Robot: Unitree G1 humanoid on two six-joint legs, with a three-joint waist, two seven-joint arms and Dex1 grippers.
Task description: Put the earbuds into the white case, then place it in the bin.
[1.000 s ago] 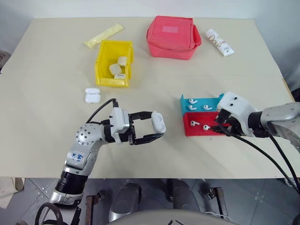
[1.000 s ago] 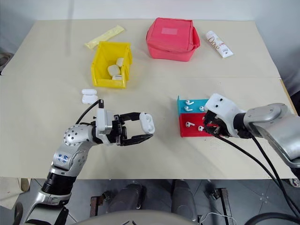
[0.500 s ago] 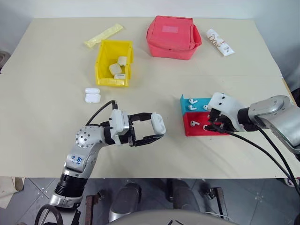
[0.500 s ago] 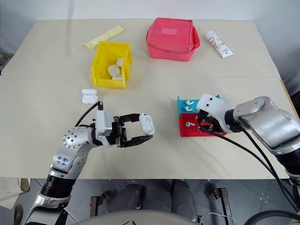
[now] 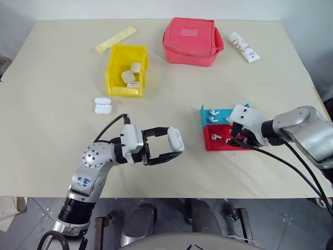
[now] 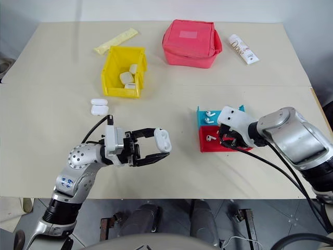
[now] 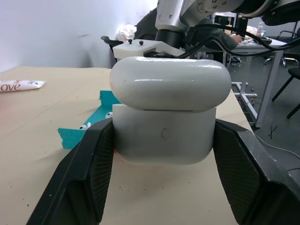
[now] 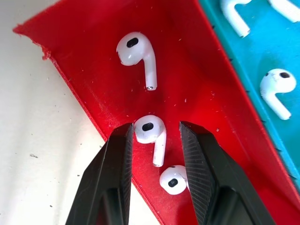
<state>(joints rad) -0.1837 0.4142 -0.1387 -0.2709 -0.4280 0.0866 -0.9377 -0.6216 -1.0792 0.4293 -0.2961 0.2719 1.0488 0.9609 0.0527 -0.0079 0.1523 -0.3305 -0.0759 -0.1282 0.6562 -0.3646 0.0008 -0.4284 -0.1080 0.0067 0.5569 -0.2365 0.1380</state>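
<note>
Left end effector (image 5: 169,147) is clamped on a white case (image 5: 176,139), held above the near part of the desk (image 5: 52,130) with its lid open. Right end effector (image 8: 154,140) is angled down into the red tray (image 8: 197,75), fingers (image 8: 115,164) parted narrowly on either side of one earbud (image 8: 151,133); whether the pads touch it cannot be told. A second earbud (image 8: 172,179) lies just beside it, a third (image 8: 137,52) further along the same tray. The blue tray (image 5: 221,114) adjoins the red one and holds more earbuds. One spare case lies open left of centre. Beyond it stands the yellow bin (image 5: 126,70) with cases inside. Furthest: yellow packet (image 5: 115,39), red pouch (image 5: 192,40), white tube (image 5: 244,47)
</note>
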